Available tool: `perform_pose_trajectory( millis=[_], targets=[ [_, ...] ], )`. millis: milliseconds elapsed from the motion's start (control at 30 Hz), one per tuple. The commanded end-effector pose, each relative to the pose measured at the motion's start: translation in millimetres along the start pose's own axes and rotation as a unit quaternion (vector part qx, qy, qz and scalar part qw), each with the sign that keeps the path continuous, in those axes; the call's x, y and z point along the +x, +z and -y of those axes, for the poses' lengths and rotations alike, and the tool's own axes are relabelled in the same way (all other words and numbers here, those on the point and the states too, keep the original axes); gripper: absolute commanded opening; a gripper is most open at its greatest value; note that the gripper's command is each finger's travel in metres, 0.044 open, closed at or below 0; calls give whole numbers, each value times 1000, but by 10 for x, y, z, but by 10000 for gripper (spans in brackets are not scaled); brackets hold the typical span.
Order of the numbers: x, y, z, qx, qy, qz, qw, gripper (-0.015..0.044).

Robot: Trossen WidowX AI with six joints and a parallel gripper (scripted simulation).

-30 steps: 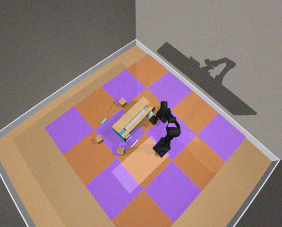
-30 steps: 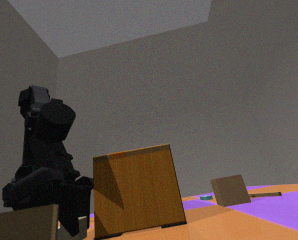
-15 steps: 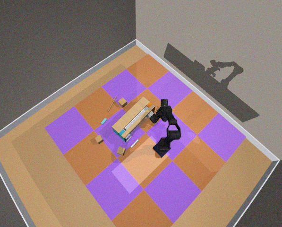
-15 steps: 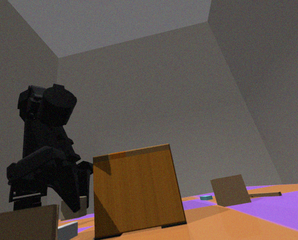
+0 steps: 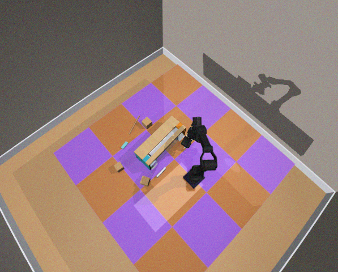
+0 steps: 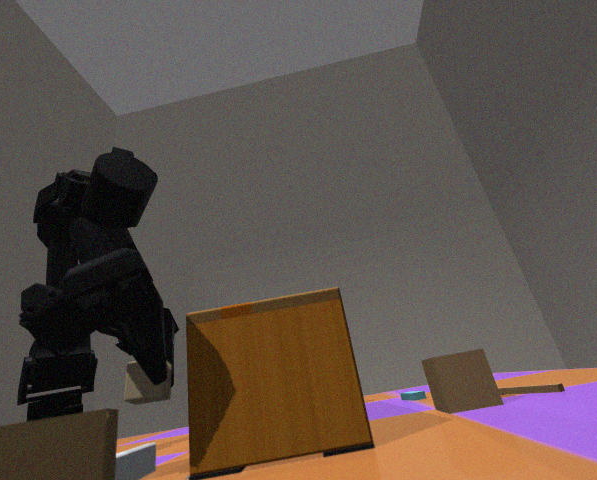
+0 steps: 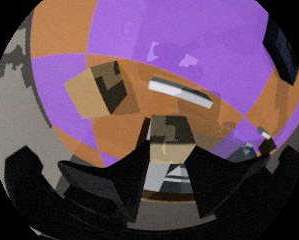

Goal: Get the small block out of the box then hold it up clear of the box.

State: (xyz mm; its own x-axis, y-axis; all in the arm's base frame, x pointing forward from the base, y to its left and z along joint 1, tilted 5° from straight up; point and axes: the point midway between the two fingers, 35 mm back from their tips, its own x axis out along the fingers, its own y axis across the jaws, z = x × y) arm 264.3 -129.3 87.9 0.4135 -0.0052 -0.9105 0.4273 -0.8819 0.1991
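Note:
The tan block (image 6: 146,386) (image 7: 170,154) is between the fingertips of my gripper (image 5: 184,147) (image 6: 165,376) (image 7: 166,144), which is shut on it. The exterior view shows the block raised off the table, to the left of the box (image 5: 153,135) (image 6: 277,382). The top view shows the fingertips a short way off the front of the box, near its orange-marked end; the block cannot be made out there. The box stands upright on the table.
Other tan blocks (image 5: 146,122) (image 5: 145,181) (image 6: 461,381) (image 7: 94,90) stand around the box. One large block (image 6: 45,446) is in the left foreground of the exterior view. A white bar (image 7: 179,92), a teal piece (image 5: 124,144) (image 6: 413,395) and a thin stick (image 5: 133,124) (image 6: 533,389) also lie about.

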Motion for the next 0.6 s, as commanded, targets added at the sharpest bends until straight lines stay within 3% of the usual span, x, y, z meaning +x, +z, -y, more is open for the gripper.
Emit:
perform_pose_trajectory(
  millis=[0,567],
  targets=[
    [-49,-24,-10,-68,8,1,998,0],
    [-149,-79,20,-372,16,15,928,0]
  ],
)
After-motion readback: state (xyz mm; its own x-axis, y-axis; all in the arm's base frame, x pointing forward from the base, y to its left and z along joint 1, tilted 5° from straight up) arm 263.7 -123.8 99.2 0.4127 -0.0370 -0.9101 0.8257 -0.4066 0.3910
